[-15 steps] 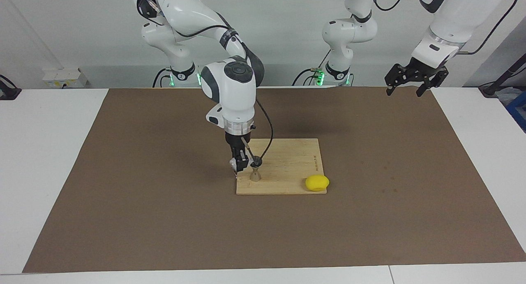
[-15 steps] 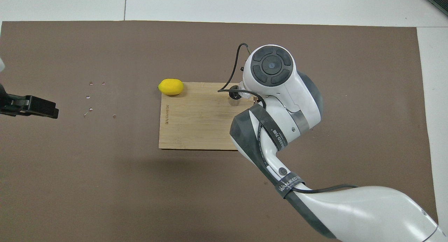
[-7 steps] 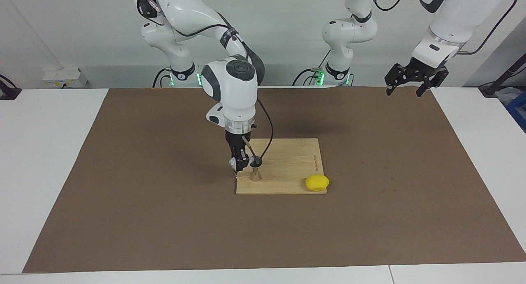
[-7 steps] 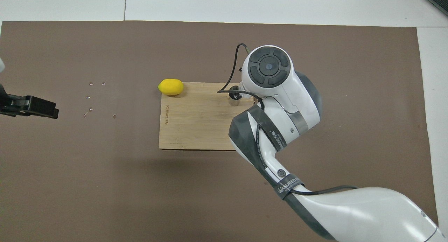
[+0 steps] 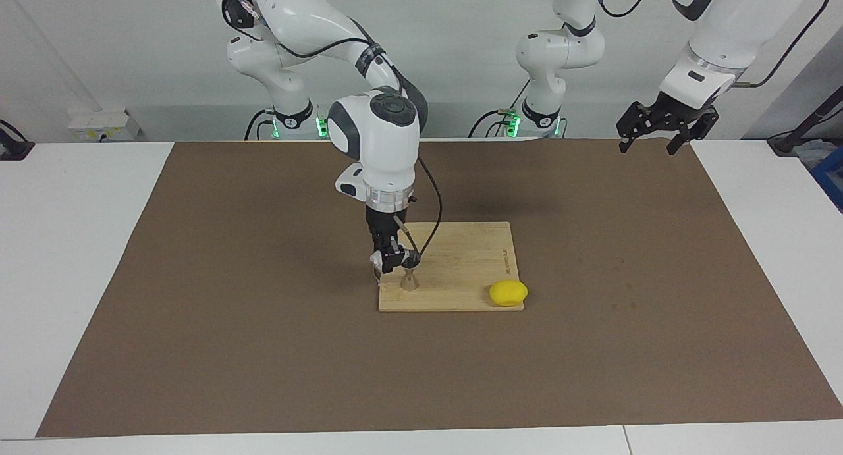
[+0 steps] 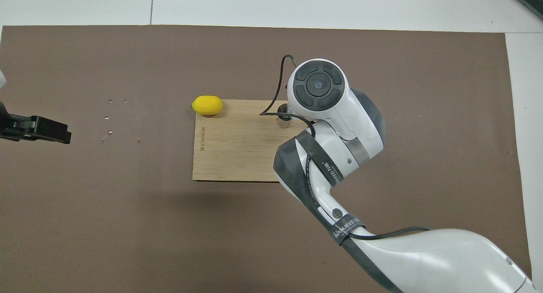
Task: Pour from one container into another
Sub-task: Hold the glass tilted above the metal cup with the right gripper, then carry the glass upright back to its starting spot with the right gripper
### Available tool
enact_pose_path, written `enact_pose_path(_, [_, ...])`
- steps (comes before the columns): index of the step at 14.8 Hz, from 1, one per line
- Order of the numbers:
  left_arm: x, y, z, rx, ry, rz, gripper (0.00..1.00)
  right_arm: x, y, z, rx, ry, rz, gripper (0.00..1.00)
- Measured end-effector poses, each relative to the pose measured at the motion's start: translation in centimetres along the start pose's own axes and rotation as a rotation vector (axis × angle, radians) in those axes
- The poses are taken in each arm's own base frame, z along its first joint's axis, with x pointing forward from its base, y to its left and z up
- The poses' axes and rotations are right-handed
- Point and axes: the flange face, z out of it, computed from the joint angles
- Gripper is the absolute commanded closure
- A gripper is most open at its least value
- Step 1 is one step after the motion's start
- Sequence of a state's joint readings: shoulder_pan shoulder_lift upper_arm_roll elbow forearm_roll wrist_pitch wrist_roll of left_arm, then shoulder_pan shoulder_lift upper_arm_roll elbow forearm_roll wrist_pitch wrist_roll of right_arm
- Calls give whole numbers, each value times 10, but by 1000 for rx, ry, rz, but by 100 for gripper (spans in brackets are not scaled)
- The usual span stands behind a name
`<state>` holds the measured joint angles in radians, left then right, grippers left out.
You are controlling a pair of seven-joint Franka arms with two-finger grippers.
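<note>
The metal jigger stands on the wooden board, near the corner toward the right arm's end; from above the jigger peeks out beside the arm's wrist. My right gripper points down right beside the jigger's top, shut on the small clear cup, which is held against the jigger's rim. In the overhead view the wrist hides the cup and the fingers. My left gripper waits open in the air over the mat's edge at the left arm's end, also seen as the left gripper.
A yellow lemon lies at the board's corner farthest from the robots, toward the left arm's end. Small shiny specks dot the brown mat near the left gripper.
The right arm's wrist has leaned toward the left arm's end, tilting the gripper and cup over the jigger. The left arm has not moved.
</note>
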<state>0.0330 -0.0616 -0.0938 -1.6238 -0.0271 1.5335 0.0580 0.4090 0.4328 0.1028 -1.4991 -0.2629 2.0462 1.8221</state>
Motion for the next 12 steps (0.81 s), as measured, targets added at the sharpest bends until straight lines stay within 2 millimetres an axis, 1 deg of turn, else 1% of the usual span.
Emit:
enact_pose_path(7, [0, 0, 0, 0, 0, 0, 0, 1, -1, -1, 2, 0, -2, 100])
enact_pose_path(12, [0, 0, 0, 0, 0, 0, 0, 10, -3, -3, 2, -20, 27, 100])
